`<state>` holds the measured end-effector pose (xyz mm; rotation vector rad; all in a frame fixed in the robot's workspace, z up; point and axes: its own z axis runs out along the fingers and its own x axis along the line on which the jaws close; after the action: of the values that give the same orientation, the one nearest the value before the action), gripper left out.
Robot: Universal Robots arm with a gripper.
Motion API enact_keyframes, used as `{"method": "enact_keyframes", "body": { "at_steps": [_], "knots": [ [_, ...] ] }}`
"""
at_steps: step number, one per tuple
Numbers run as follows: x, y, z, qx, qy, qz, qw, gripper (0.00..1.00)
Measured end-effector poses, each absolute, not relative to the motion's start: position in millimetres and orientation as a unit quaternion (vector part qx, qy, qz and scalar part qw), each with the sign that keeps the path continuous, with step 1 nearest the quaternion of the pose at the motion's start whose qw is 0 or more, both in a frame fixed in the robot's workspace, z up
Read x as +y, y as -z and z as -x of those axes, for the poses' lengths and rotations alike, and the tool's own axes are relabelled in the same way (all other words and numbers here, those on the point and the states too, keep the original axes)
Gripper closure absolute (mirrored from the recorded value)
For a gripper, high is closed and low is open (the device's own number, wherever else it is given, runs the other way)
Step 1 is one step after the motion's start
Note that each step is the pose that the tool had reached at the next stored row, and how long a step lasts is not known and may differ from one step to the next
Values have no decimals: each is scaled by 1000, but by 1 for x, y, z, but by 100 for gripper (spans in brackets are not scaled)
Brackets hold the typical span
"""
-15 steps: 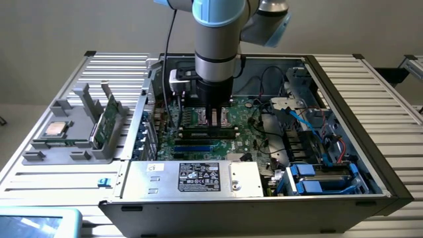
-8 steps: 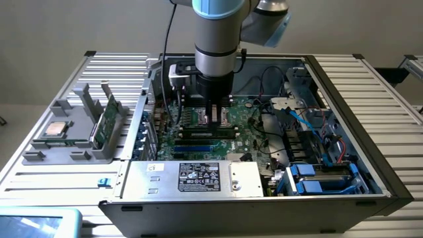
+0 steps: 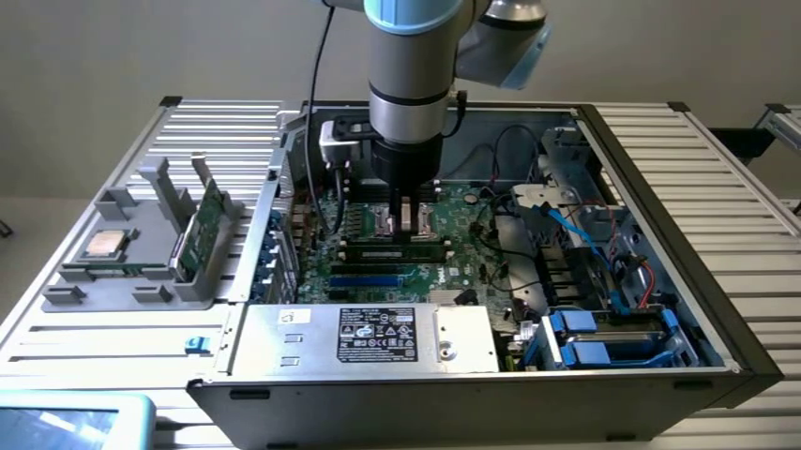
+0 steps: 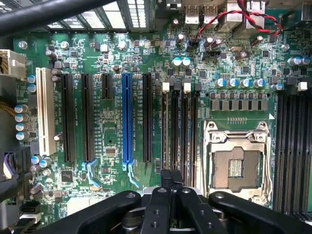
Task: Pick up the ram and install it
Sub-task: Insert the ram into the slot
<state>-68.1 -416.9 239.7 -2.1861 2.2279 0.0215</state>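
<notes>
Ram, a long thin green circuit-board stick, stands on edge in the grey plastic rack at the exterior view's left, outside the case and well apart from the gripper. A square silver processor chip lies flat on the same rack, just beside it.

In the exterior view the grey-and-black arm reaches down into the open black computer case and hides the middle of the board. A long dark strip lies right under the fingertips; it may be a seated stick, hard to tell.

The wrist view gives the large green motherboard up close: black memory slots with white latches run straight out from the gripper. Its black fingers are pressed together, with nothing seen between them. Beside the memory slots sit a blue expansion slot, a white slot and an open metal processor socket. Red-and-black twisted wires cross near the board's edge, and a blurred black bar cuts across one corner.

At the near side of the case, the exterior view shows a silver labelled box and blue drive bays.
</notes>
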Motion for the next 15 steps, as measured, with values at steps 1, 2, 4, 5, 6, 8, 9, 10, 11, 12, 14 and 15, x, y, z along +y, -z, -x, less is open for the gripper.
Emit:
{"method": "enact_keyframes", "body": {
  "at_steps": [1, 2, 4, 5, 6, 8, 9, 10, 11, 12, 14, 15],
  "knots": [
    [-417, -238, 68, 714, -7, 700, 10, 91],
    [-417, -237, 68, 714, -7, 700, 10, 91],
    [-417, -237, 68, 714, -7, 700, 10, 91],
    [-417, -237, 68, 714, -7, 700, 10, 91],
    [-417, -237, 68, 714, -7, 700, 10, 91],
    [-417, -237, 68, 714, -8, 700, 10, 91],
    [-417, -237, 68, 714, -8, 700, 10, 91],
    [-417, -237, 68, 714, -8, 700, 10, 91],
    [-417, -237, 68, 714, -8, 700, 10, 91],
    [-417, -236, 68, 714, -8, 700, 10, 91],
    [-417, -235, 68, 714, -8, 700, 10, 91],
    [-417, -234, 68, 714, -8, 700, 10, 91]
  ]
}}
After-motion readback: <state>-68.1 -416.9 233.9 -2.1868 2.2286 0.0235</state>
